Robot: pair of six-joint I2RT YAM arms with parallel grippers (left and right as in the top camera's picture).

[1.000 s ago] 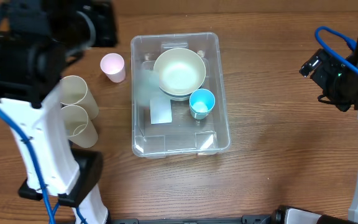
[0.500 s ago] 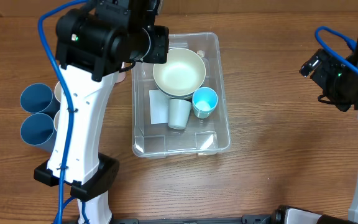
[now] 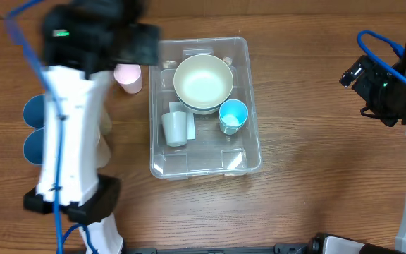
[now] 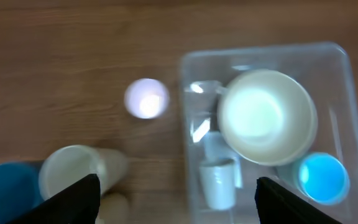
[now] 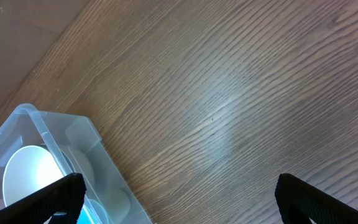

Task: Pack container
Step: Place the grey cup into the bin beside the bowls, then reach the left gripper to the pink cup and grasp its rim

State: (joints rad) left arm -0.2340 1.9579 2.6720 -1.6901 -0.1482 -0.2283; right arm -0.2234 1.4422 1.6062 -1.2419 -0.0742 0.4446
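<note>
The clear container (image 3: 254, 152) sits mid-table. Inside it are a cream bowl (image 3: 203, 81), a blue cup (image 3: 231, 114) and a white cup (image 3: 176, 128) lying loose near the left wall. My left gripper (image 4: 179, 202) hangs high above the container's left rim, open and holding nothing. The left wrist view shows the container (image 4: 328, 53), bowl (image 4: 267, 115) and white cup (image 4: 219, 180) beneath it. My right gripper (image 5: 188, 199) is open over bare wood at the far right, with the container's corner (image 5: 73, 134) at its left.
A pink cup (image 3: 127, 76) stands left of the container. Two blue cups (image 3: 35, 111) lie at the far left, and cream cups (image 4: 79, 171) lie partly under my left arm (image 3: 65, 141). The right arm (image 3: 393, 85) stays at the table's right edge.
My left gripper has opened and swung left, away from above the container. The white cup now lies further left inside it. The right arm has not moved.
</note>
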